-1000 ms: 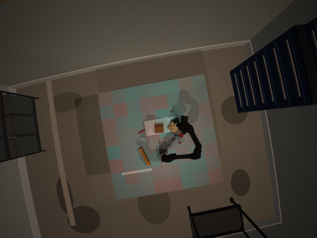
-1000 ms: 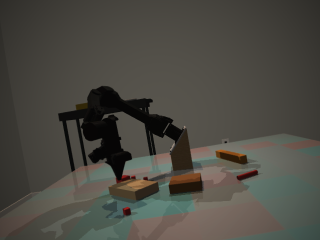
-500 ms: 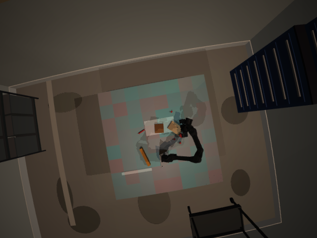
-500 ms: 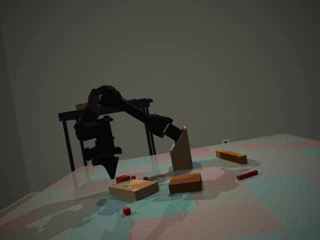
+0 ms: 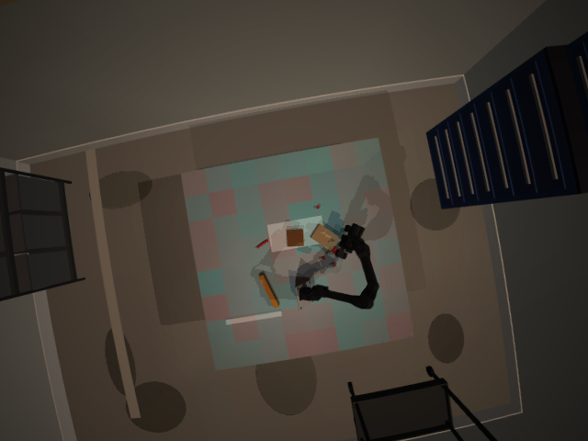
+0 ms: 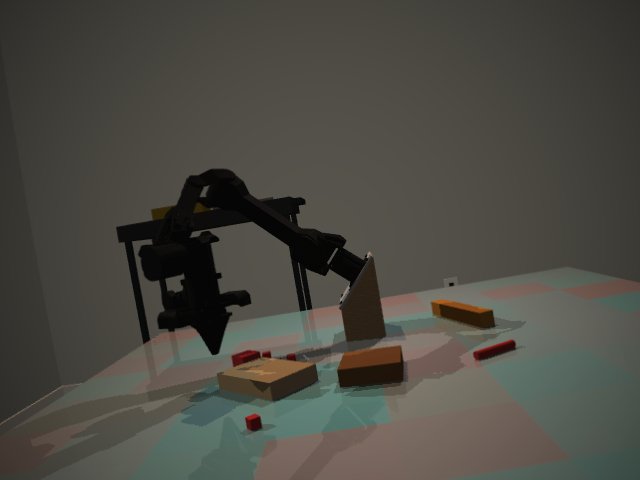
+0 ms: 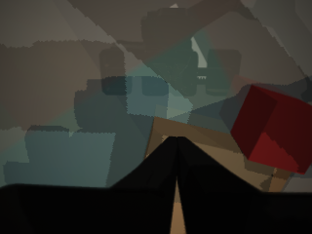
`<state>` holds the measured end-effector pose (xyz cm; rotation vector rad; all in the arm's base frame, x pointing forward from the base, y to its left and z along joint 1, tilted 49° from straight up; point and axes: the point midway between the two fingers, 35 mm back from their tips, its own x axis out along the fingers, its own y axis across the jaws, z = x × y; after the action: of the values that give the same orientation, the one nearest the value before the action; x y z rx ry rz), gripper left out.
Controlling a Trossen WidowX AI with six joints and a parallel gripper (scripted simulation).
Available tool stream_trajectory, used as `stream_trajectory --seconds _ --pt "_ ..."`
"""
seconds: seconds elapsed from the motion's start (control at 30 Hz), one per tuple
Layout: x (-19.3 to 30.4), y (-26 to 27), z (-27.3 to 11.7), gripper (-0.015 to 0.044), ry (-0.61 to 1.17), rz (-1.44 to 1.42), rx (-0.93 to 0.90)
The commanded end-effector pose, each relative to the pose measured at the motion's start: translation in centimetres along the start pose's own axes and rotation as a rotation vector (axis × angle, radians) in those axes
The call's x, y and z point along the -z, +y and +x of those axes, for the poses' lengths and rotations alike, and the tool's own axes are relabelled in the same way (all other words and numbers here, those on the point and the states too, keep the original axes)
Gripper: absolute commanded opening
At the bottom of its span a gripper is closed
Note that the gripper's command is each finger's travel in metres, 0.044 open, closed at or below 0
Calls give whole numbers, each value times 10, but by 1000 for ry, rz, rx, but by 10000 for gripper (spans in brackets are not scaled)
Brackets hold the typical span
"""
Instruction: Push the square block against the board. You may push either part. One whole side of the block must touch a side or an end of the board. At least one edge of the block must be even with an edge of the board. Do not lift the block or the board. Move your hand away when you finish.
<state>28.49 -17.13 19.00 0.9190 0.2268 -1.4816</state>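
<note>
The square block point(image 5: 295, 237) point(image 6: 370, 367) is brown-orange and lies flat on the table. The board point(image 5: 324, 236) point(image 6: 273, 373) point(image 7: 207, 153) is light tan and lies flat, to the block's right in the top view. A gap separates them; the board is turned at an angle to the block, with a corner toward it. My gripper point(image 6: 214, 352) point(image 7: 175, 144) is shut and empty. Its tips are above table height, near the board's end away from the block. In the top view the hand hides the tips and part of the board's surroundings.
A red block point(image 5: 334, 249) point(image 6: 245, 358) point(image 7: 278, 131) is close to the board. A small red cube point(image 5: 317, 206) point(image 6: 253, 422) and a red stick point(image 5: 262, 243) point(image 6: 494, 349) lie nearby. An orange bar point(image 5: 268, 289) point(image 6: 463, 313) and a white bar point(image 5: 254, 318) lie farther off.
</note>
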Motion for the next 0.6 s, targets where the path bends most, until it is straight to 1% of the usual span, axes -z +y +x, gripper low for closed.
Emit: stream_trajectory --seconds 0.0,0.2,0.37,0.57 --pt "-7 -5 -1 0 -1 120 -1" --pt "-10 -5 1 0 -2 157 -2" --pt "-16 -7 52 0 -5 231 -8" --pt "-15 -7 54 0 -5 234 -9"
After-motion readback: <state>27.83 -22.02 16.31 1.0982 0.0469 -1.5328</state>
